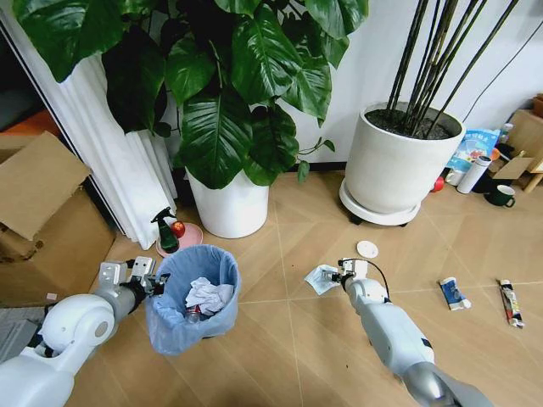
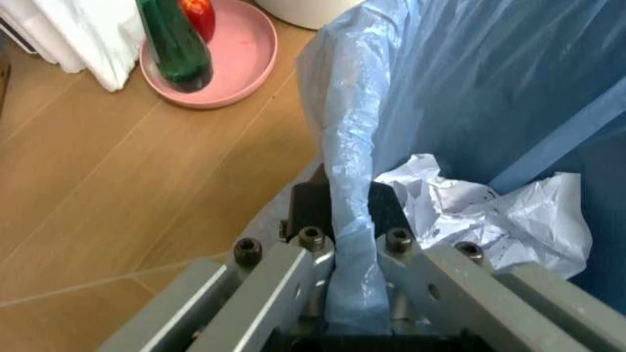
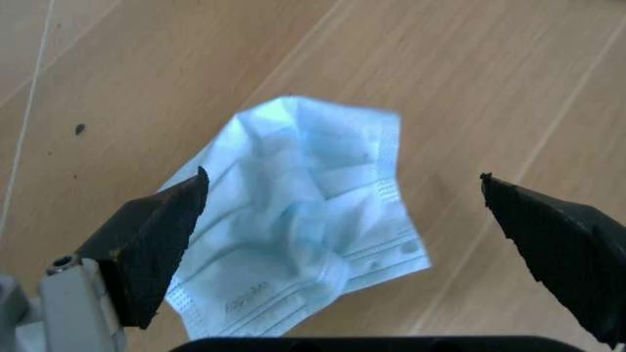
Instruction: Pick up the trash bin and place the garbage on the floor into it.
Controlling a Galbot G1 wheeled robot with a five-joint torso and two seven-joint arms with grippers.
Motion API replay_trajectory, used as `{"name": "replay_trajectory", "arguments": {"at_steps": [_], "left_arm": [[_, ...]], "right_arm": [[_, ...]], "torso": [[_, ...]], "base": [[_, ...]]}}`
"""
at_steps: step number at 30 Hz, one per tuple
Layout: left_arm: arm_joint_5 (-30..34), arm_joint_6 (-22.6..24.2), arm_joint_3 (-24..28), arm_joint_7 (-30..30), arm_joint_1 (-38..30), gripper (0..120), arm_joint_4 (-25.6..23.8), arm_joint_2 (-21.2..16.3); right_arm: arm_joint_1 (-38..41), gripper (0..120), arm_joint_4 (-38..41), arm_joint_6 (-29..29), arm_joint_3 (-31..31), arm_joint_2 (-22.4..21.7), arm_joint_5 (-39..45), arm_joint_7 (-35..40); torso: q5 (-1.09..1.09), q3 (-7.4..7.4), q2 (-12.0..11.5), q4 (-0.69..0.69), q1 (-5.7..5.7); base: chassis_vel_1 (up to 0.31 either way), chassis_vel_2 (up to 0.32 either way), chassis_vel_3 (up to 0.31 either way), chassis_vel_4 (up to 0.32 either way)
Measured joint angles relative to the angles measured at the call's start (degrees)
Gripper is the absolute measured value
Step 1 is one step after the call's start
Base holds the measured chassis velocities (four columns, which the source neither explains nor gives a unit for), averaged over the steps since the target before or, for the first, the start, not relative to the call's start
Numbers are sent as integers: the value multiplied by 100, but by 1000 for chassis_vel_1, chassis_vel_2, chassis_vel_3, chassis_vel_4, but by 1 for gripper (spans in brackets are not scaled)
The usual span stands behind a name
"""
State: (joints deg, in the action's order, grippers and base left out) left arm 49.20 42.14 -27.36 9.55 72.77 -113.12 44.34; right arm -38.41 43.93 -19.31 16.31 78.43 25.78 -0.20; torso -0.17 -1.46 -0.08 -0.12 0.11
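From the head camera, the trash bin [image 1: 193, 297] stands on the herringbone wood-look floor [image 1: 280, 356] at the robot's left, a small round tub lined with a crinkled light-blue plastic bag, crumpled white paper [image 1: 208, 296] lying inside; the left gripper [image 1: 144, 278] sits at its near-left rim, jaws closed on the bag-covered edge; the right gripper [image 1: 339, 275] reaches out low over the floor, just beside a pale blue face mask [image 1: 321, 278]; a small white round lid [image 1: 367, 249] lies beyond it, and to the right, well apart, rest a blue-white wrapper [image 1: 454, 293] and a thin tube [image 1: 510, 303]; two large white plant pots [image 1: 399, 161] stand behind.

From the left wrist, the grey metal jaws pinch a twisted fold of the glossy blue bag [image 2: 352, 220] against the dark rim; the creased white paper [image 2: 489, 216] lies just inside; a pink dish [image 2: 220, 62] holding a green bottle [image 2: 174, 40] rests on the floor beyond.

From the right wrist, two black pointed fingertips [image 3: 157, 227] stand wide apart, the pleated, soft, rumpled mask [image 3: 303, 220] lying flat on the planks [image 3: 489, 88] between them, below the tips.
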Motion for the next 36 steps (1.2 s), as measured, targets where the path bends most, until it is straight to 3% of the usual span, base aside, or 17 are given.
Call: {"name": "replay_trajectory", "arguments": {"at_steps": [10, 36], "left_arm": [[-1, 0, 2, 0, -3, 0, -5, -25], [-81, 0, 18, -112, -39, 0, 17, -22]], "right_arm": [[200, 96, -558, 9, 296, 210, -370, -323], [100, 3, -562, 158, 415, 325, -606, -463]], "torso": [[0, 0, 0, 0, 0], [1, 0, 0, 0, 0]], "base": [[0, 0, 0, 0], [0, 0, 0, 0]]}}
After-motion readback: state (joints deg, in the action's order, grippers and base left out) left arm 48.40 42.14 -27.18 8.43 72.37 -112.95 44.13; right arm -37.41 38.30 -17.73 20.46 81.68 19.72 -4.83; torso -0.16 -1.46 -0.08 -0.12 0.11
